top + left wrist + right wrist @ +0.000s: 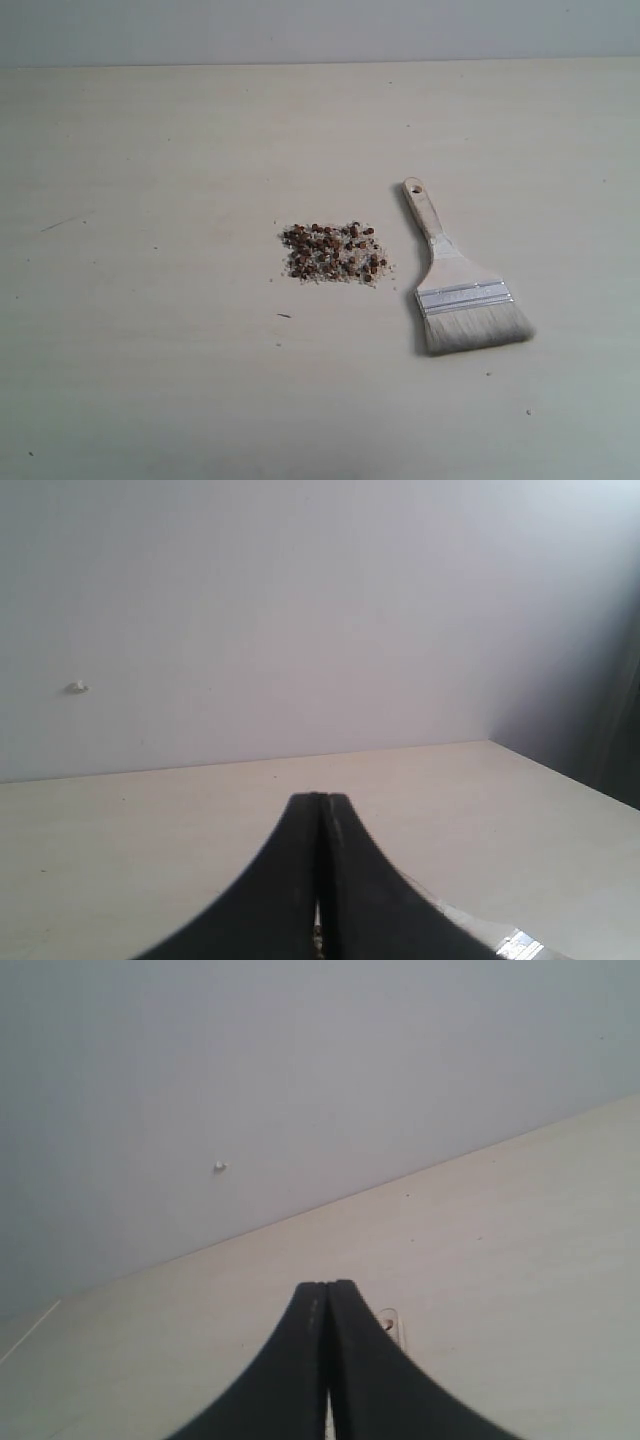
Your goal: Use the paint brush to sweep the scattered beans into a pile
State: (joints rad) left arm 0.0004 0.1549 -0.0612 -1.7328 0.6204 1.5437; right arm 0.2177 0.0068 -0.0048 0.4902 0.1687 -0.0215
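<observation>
On the pale table [150,400], near the middle of the exterior view, the beans [333,252] lay in a loose, roughly oval patch. The dark reddish-brown pellets were mixed with fine whitish crumbs [375,272], which spread a little past the patch's right edge. To the right of the patch, near it but apart from it, the paint brush [462,290] lay flat on the table. Its cream handle [425,215] pointed toward the far wall [300,30], with the end hole [414,187] at the far tip. A silver metal band [464,297] joined the handle to the pale bristles [478,332], which fanned out toward the near side of the view.

The left gripper [320,800] hung over the table with its two dark jaws pressed together, so that only a thin seam showed between them, and it held nothing. A small silver glint [520,945] sat at the edge of the left wrist view beside the gripper, too cropped to identify with certainty.

The right gripper [328,1286] was likewise clamped tight on itself and empty. Just beside it in the right wrist view, the holed end of the brush handle [392,1324] rested on the table, partly hidden behind one jaw. The jaw did not touch it.
</observation>
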